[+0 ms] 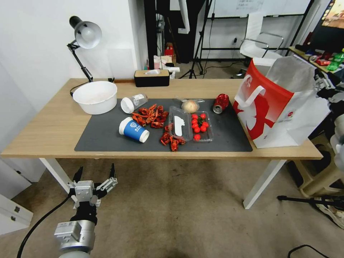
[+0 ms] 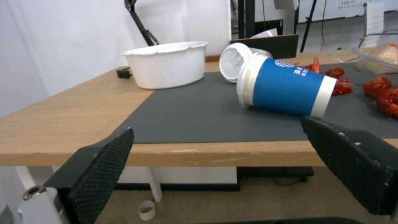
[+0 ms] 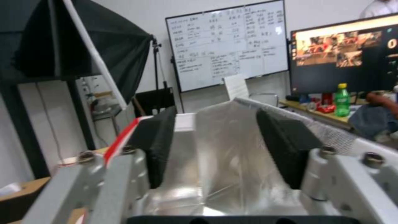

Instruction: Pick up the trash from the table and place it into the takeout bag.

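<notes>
Long light-wood table with dark grey mat carries our trash. At its right end stands the red-and-white paper takeout bag; our right gripper holds its fingers apart at the silvery lining. The blue paper cup lies sideways; our left gripper, spread wide, hangs in front of the table's edge.
</notes>
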Controlling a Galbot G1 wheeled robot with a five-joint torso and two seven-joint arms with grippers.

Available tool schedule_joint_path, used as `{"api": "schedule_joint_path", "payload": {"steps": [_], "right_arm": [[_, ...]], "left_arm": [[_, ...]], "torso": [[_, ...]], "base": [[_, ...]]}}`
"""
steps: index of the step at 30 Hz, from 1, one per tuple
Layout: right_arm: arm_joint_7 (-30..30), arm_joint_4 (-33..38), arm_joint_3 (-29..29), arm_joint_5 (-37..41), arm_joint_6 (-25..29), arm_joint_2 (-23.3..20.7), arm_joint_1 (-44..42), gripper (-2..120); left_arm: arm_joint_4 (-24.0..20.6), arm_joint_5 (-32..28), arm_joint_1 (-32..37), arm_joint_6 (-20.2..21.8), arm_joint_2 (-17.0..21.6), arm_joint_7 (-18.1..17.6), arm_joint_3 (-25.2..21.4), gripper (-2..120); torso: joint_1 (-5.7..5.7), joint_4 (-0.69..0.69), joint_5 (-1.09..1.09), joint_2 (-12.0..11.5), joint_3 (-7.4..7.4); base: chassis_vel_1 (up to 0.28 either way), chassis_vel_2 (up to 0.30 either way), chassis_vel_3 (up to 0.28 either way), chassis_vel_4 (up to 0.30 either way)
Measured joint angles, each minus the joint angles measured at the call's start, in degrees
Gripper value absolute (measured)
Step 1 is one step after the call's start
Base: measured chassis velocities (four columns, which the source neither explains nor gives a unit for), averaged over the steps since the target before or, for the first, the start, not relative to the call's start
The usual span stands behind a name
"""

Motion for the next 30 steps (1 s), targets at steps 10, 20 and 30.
{"api": "schedule_joint_path", "payload": {"steps": [10, 20, 30], "right_arm": [[-2.4, 7.6, 0.3, 6.5, 3.7, 0.8, -3.5, 91], [-12.6, 11.8, -3.2, -6.9, 3.8, 8.0, -13.2, 100], [-21.8, 9.4, -5.9, -23.5, 3.9, 17.3, -26.3, 100]], "left_arm": [[-0.3, -0.2, -0.2, 0.2, 0.0, 0.1, -0.6, 100], [-0.3, -0.3, -0.2, 0.1, -0.1, 0.0, -0.7, 100], [0.3, -0.5, -0.4, 0.1, 0.0, 0.0, -1.0, 100]], "torso": [[0.00, 0.00, -0.02, 0.0, 0.00], [0.00, 0.01, -0.01, 0.0, 0.00], [0.00, -0.02, -0.01, 0.0, 0.00]], "base": [[0.000, 0.000, 0.000, 0.000], [0.000, 0.000, 0.000, 0.000], [0.000, 0.000, 0.000, 0.000]]}}
